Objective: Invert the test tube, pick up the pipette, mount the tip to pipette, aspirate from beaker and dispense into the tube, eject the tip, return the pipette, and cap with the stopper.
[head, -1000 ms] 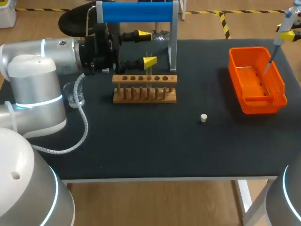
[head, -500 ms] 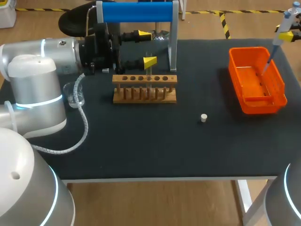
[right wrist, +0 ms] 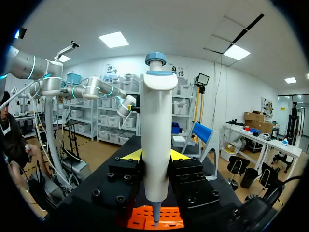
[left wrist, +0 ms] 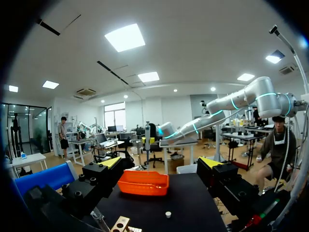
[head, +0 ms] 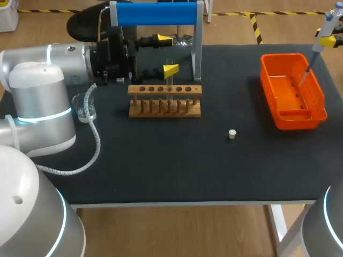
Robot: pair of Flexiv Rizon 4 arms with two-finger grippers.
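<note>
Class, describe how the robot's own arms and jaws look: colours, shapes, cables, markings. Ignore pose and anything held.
The left arm has chunky silver-grey tubes with a rounded white joint cap and glowing light-blue rings; the right arm shows the same grey shell and blue ring. A white coiled cable trails beside the left arm. Both jaws are black blocks ending in bright yellow wedge tips.

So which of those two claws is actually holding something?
The right gripper, above the orange bin: it is shut on the pipette. The left gripper, by the wooden rack, is open, its fingers wide apart.
</note>
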